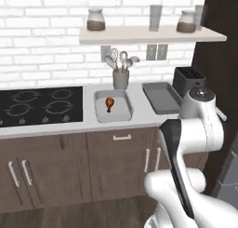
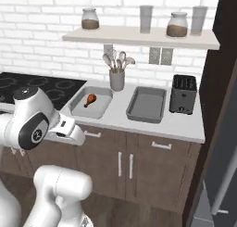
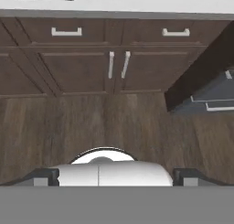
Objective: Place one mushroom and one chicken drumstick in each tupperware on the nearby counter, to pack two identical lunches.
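Note:
One orange-brown chicken drumstick (image 1: 109,103) (image 2: 90,99) lies inside the light grey tupperware (image 1: 122,115) (image 2: 99,111) on the pale counter (image 1: 139,121) (image 2: 180,124). To its right stands the darker grey tupperware (image 1: 160,99) (image 2: 147,105), with nothing in it. The mushroom is out of view. In the hand view my gripper (image 3: 115,177) is open, its dark fingertips (image 3: 45,176) wide apart with nothing between them. It looks from in front of the counter at the brown cabinet doors (image 3: 116,65) and the wooden floor.
A black toaster (image 1: 188,79) (image 2: 183,94) stands right of the darker tub. A utensil holder (image 1: 121,77) (image 2: 117,80) stands behind the tubs, a black stove (image 1: 41,106) to their left. Above hangs a shelf (image 1: 148,35) with jars. A dark tall unit (image 2: 217,105) closes the right side.

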